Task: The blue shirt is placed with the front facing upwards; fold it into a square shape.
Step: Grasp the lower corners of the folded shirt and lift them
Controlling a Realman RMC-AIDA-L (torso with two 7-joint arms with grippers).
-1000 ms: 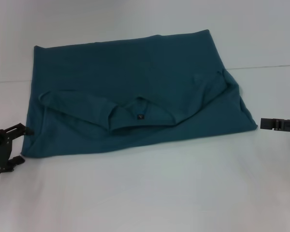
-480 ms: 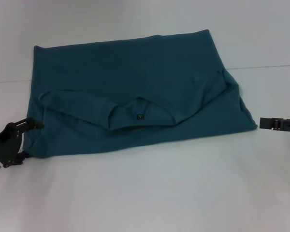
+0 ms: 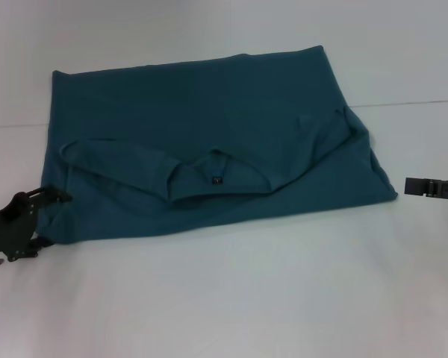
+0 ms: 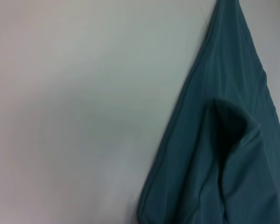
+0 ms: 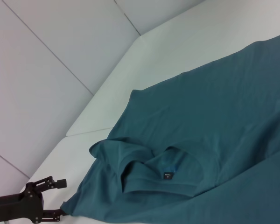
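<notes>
White tabletop (image 3: 224, 298) carries the dark teal-blue cotton short-sleeved shirt (image 3: 209, 142), already doubled over, collar and small black neck label (image 3: 216, 180) facing up; its long axis runs left to right. Left gripper (image 3: 51, 198) sits at the shirt's near-left corner, its tips touching the hem edge; it is open. Right gripper (image 3: 411, 186) hangs just beside the near-right corner, apart from the cloth, its state unclear. Judgement: left arm is nearer its corner.
</notes>
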